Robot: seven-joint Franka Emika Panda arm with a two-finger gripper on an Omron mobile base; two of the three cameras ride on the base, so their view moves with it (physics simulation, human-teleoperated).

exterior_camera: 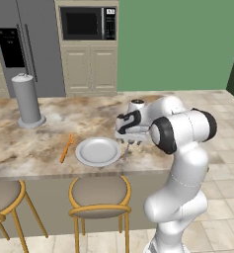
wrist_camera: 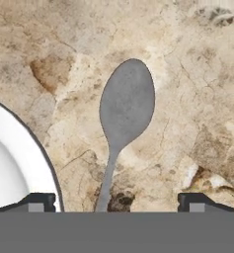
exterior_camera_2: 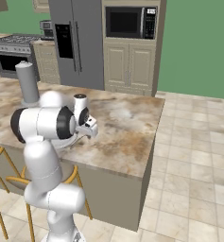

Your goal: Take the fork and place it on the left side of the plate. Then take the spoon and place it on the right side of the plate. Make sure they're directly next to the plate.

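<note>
1. In the hand view we see our end effector (wrist_camera: 116, 202) with its two dark fingertips (wrist_camera: 38, 201) spread wide apart, one at each side of the bottom edge.
2. Nothing is pinched between them. The spoon (wrist_camera: 124, 116) lies flat on the marbled desk (wrist_camera: 197, 99), its handle running down into the gap between the tips and touching neither of them as far as we can tell.
3. The spoon's oval bowl points away from the hand, and the whole spoon sits just beside the rim of the plate (wrist_camera: 24, 148), with a narrow strip of desk showing between them.
4. From the left base view we find the end effector (exterior_camera: 129, 142) hanging low over the desk (exterior_camera: 49, 133) just to the right of the plate (exterior_camera: 97, 151); the spoon (exterior_camera: 126, 150) shows there as a thin grey sliver near the plate's right rim.
5. The fork (exterior_camera: 66, 147), all orange, lies on the desk close to the plate's left rim, slightly angled, apart from the end effector.
6. A tall grey cylinder (exterior_camera: 27, 100) stands upright on the desk well behind and to the left of the plate.
7. In the right base view the arm covers most of the plate, and we cannot make out the cutlery there.
</note>
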